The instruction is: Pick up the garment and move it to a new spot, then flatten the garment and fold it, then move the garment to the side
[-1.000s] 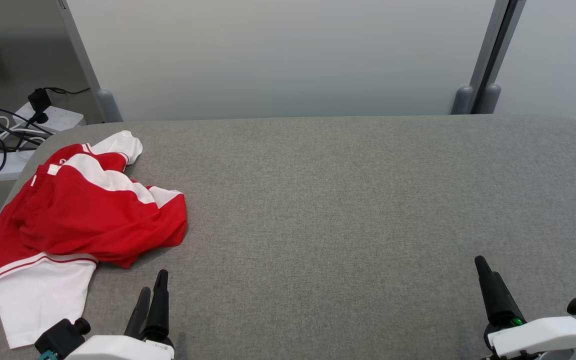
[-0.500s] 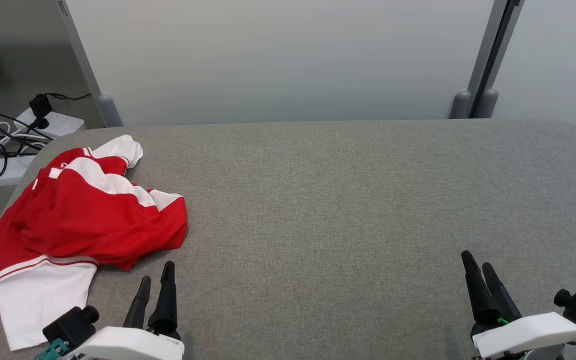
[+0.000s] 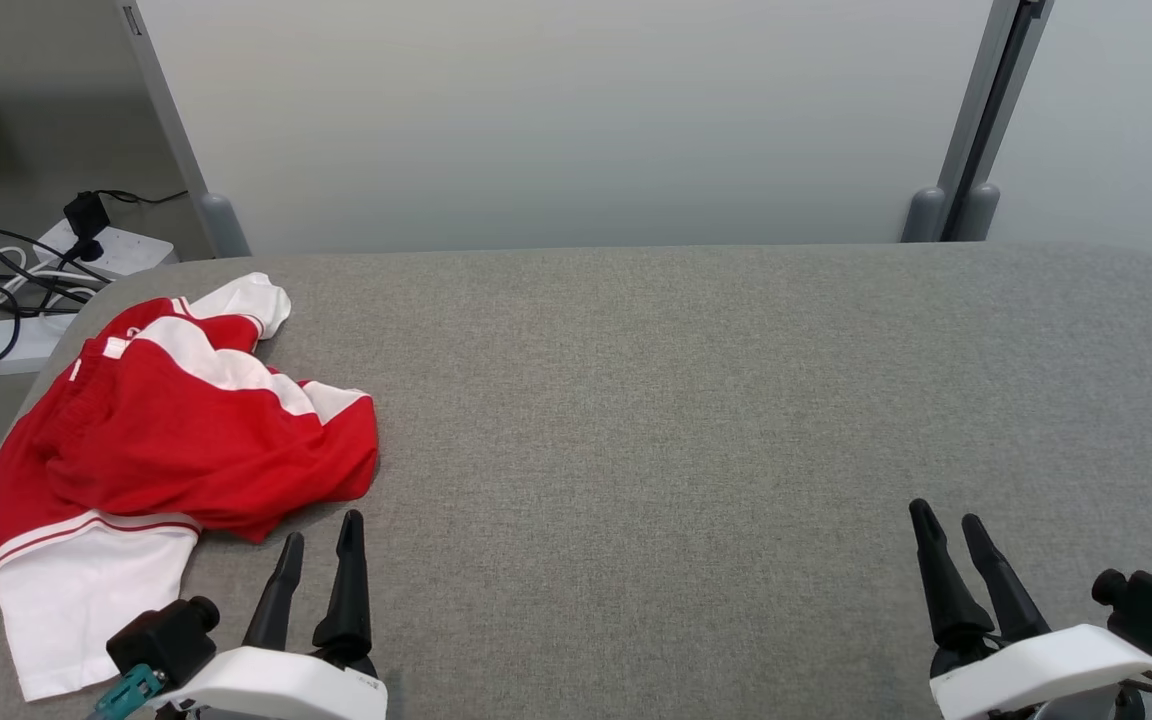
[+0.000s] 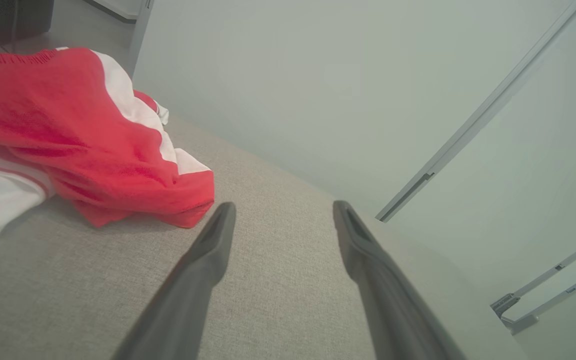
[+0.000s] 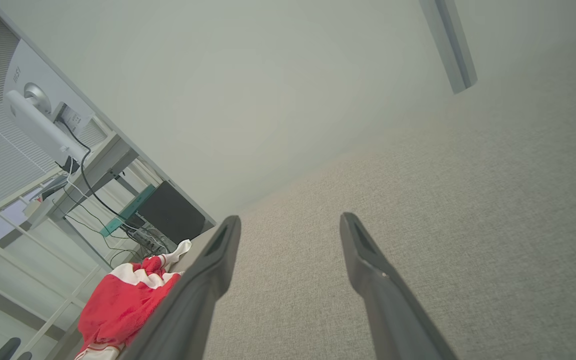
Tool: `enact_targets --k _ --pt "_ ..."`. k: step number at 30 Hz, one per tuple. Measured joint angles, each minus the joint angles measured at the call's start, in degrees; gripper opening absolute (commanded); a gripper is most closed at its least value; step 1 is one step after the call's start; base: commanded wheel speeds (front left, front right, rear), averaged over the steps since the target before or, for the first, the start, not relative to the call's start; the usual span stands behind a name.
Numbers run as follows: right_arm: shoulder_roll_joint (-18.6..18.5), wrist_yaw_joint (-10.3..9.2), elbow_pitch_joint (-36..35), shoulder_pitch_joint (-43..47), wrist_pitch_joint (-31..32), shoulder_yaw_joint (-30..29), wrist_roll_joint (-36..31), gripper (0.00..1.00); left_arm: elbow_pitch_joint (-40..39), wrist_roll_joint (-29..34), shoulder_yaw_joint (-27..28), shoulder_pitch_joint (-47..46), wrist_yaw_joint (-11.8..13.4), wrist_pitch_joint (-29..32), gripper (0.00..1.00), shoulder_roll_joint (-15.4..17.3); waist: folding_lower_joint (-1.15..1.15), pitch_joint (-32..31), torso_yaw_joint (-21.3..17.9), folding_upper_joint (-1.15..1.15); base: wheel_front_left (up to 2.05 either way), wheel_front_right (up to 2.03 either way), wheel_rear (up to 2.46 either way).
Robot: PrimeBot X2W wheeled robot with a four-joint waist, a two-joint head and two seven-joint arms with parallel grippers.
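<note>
The left tool (image 3: pixel 322 528) stands with its two dark fingers spread wide and nothing between them, well above the table (image 3: pixel 686 400) at the near left. Its tips are just short of the near red edge of the garment (image 3: pixel 186 430) and not touching it. The right tool (image 3: pixel 945 512) is likewise spread wide and empty, over bare cloth-covered table at the near right, well apart from the garment.

The garment lies crumpled at the table's left end, red with white bands, a white panel trailing toward the near left corner. It looks like thin, light sports fabric: soft, limp, likely to sag and drag once lifted, and probably a little slick, so a shallow pinch may slip. The raised red fold nearest the left tool seems the easiest place to take hold (it stands proud of the table, so a finger could slide under it). A pinch there may catch more than one layer, though. For flattening later, the ribbed red edge seen in the left wrist view or the white hem would probably give truer corners.

Much is hidden. The folds cover the lower layers, so I cannot tell what kind of garment it is, nor where its openings lie. Whether its far left side hangs over the table's edge is unclear. The white panel's near end lies just beside the left arm's wrist camera.
</note>
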Motion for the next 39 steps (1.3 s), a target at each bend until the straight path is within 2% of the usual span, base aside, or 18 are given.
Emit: enact_targets --k 27,39 --pt "-0.03 0.01 -3.6 -1.03 -4.53 1.64 -17.45 1.0 -1.58 18.05 -2.93 -1.36 2.14 -4.45 1.0 0.88 0.0 -0.91 -0.25 0.0 0.0 0.0 0.0" --pt "-0.4 0.01 -3.71 -1.07 -6.37 1.9 -24.75 1.0 -1.43 22.5 -3.7 -2.29 3.25 -6.49 1.0 1.0 0.0 -1.02 -0.14 0.0 0.0 0.0 0.0"
